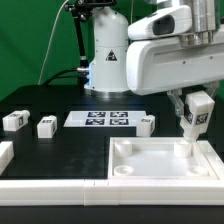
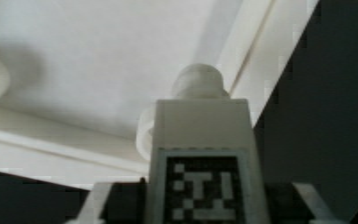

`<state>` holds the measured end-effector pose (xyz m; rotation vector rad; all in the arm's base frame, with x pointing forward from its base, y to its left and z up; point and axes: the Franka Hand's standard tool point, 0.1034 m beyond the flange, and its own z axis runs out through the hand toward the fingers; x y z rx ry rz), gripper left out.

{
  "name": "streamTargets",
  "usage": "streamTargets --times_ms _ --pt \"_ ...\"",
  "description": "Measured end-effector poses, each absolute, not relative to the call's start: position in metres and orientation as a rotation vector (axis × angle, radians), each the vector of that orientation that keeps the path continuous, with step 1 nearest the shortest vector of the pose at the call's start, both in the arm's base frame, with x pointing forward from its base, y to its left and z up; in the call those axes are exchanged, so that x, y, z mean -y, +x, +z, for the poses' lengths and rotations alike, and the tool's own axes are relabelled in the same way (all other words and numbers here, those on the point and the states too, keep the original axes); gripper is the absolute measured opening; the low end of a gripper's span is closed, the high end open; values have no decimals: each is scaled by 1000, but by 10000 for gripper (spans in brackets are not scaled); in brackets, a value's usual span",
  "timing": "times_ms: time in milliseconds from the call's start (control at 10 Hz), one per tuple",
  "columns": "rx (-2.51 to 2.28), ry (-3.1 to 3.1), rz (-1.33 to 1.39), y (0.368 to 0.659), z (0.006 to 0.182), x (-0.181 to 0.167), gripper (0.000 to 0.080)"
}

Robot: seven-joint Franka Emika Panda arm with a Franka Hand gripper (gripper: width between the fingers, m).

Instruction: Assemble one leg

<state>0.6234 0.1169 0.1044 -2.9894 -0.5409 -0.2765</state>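
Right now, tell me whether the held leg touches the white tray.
Cannot tell. In both views the leg overlaps the tray near its corner; neither shows contact or a gap.

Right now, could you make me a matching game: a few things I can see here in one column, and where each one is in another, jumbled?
Things:
1. held leg
2. marker board
3. white tray-like piece
4. leftmost loose leg

Places:
A. lying flat in the middle of the scene
B. at the exterior view's far left
C. upright, gripped by the end effector
D. at the front, toward the exterior view's right

Pairs: 1-C, 2-A, 3-D, 4-B.
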Motion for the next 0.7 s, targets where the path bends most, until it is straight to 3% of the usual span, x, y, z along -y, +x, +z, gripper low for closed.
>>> streamTargets --times_ms 500,700 --pt "535 -2985 -398 633 107 -115 291" --pt "545 -2984 -423 627 100 -114 291"
